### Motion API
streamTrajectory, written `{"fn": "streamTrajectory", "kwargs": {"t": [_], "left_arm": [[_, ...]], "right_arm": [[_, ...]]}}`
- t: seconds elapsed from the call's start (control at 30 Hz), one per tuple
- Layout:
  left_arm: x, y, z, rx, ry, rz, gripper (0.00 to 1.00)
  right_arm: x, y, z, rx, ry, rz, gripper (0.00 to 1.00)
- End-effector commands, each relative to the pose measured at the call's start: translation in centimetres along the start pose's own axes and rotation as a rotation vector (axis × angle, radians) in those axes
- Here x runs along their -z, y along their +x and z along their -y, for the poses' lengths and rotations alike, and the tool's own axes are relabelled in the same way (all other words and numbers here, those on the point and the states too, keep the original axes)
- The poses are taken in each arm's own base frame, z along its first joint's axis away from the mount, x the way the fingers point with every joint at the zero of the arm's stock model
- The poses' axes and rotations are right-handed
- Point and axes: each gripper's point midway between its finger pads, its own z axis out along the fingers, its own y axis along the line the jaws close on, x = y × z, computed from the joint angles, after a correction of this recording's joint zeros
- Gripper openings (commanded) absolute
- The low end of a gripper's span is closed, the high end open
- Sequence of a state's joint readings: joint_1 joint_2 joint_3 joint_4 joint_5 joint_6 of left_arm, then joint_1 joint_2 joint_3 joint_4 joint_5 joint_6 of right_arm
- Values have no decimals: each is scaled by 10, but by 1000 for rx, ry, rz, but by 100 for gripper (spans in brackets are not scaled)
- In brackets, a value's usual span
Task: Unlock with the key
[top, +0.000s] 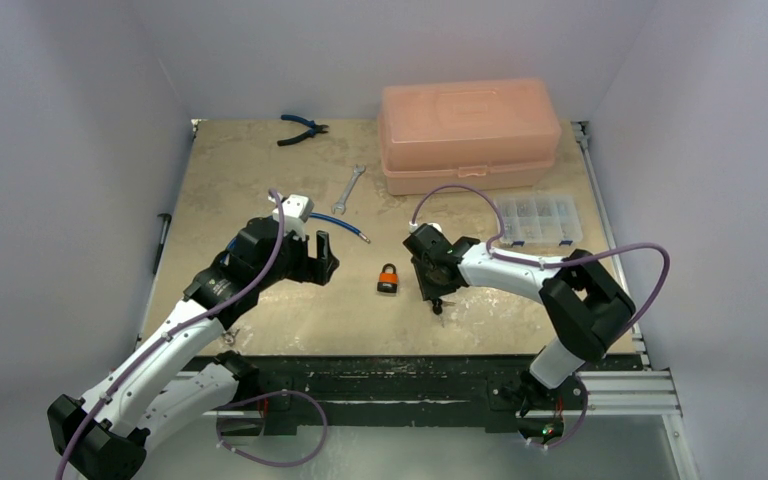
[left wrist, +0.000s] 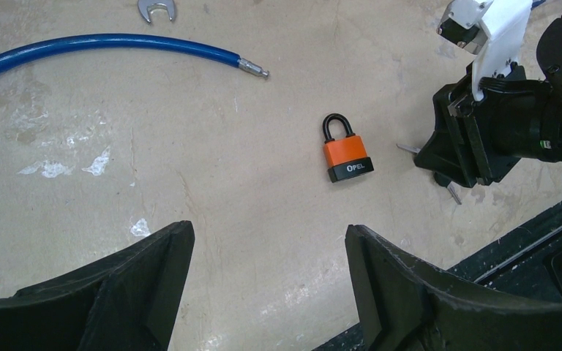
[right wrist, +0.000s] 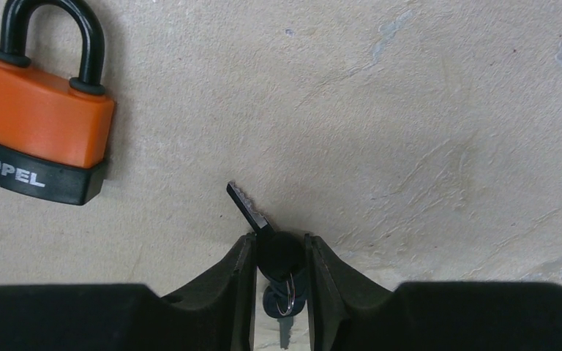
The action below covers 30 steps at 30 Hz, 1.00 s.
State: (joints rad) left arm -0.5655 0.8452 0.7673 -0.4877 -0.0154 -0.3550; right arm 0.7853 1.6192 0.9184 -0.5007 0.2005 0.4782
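An orange padlock (top: 389,277) with a black base and black shackle lies flat on the table between the arms; it also shows in the left wrist view (left wrist: 347,155) and the right wrist view (right wrist: 40,123). My right gripper (right wrist: 279,245) is shut on the black head of a key (right wrist: 262,229), whose blade points up-left towards the padlock; a second key hangs from its ring between the fingers. It sits just right of the padlock (top: 430,285). My left gripper (left wrist: 267,241) is open and empty, left of the padlock (top: 318,262).
A blue hose (left wrist: 110,44) and a wrench (top: 350,187) lie behind the padlock. Blue pliers (top: 300,129), a salmon plastic toolbox (top: 470,132) and a clear parts organiser (top: 538,220) stand at the back. The table's front edge (top: 400,360) is near.
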Motion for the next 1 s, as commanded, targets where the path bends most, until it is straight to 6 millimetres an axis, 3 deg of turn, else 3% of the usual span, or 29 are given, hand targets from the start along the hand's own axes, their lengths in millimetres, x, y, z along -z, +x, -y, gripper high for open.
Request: {"fn": "streamTrajectory", "kwargs": {"t": [0.0,0.53,0.77,0.97], "left_arm": [[3,-12,6,-19,27,40,80],[13,-27,49,-7,260,102,80],[28,-36,84,-43,464,115,80],[54,-45,118,-98,681,162,79]], "right_arm": [[12,-2,-7,1,-46,24,2],[69,-27,-41,-9,-307,163,0],[118,-33,-78,52,-594,246,0],[167,-33,-108,108,-857,286,0]]}}
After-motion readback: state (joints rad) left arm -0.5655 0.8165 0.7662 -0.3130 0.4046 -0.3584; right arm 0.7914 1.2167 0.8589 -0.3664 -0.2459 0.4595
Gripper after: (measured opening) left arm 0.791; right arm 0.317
